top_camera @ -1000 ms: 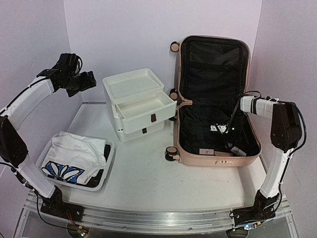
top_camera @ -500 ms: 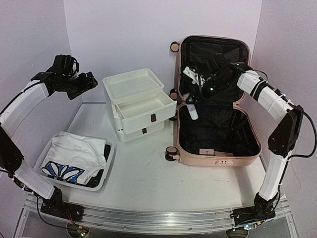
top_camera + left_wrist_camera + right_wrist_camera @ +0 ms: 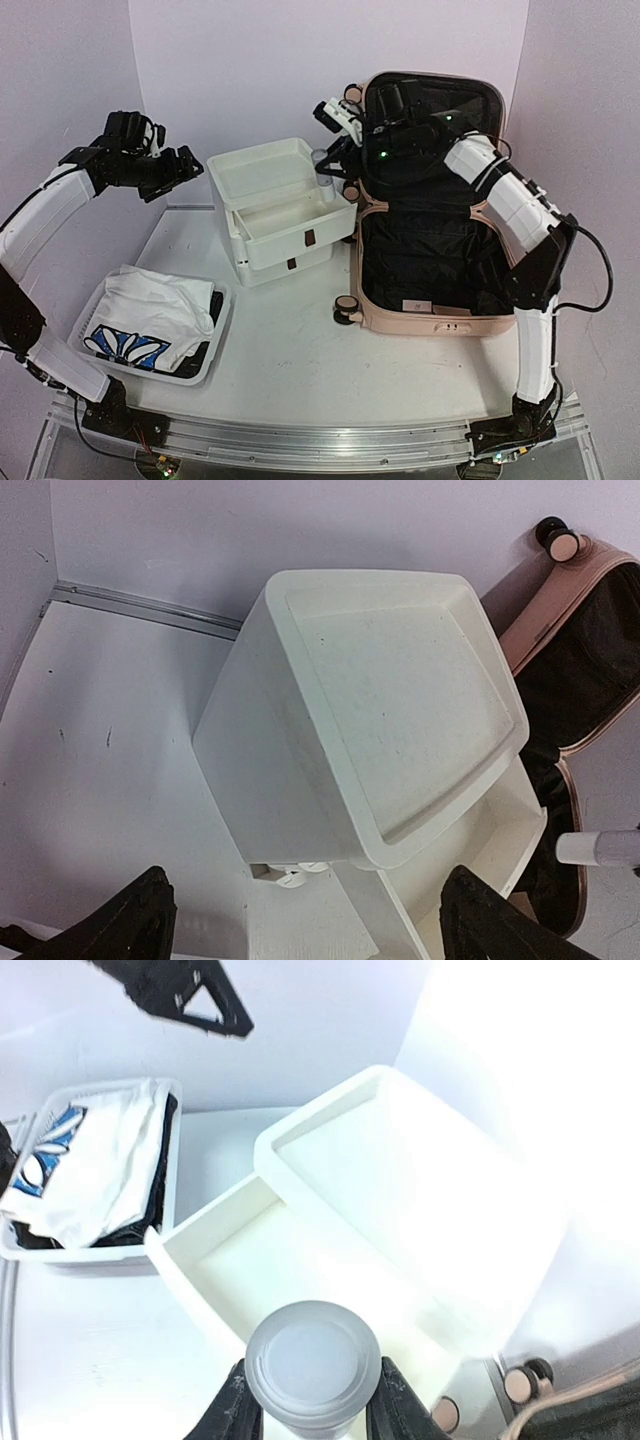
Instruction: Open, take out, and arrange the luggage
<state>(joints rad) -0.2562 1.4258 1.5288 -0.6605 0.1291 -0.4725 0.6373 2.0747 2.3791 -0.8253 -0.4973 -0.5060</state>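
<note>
R claw (image 3: 312,1412) grips bottle (image 3: 313,1365) above drawer unit (image 3: 272,208).

The top view is bright and evenly lit by diffuse light from above. Shadows are faint, soft-edged bands under the drawer unit (image 3: 275,205) and left of the luggage (image 3: 440,260), whose black lining shows little detail. The right wrist view is overexposed, and its right half clips to white. The capped bottle (image 3: 312,1365) nearest the lens is soft. The left wrist view is sharp and evenly exposed.
</note>
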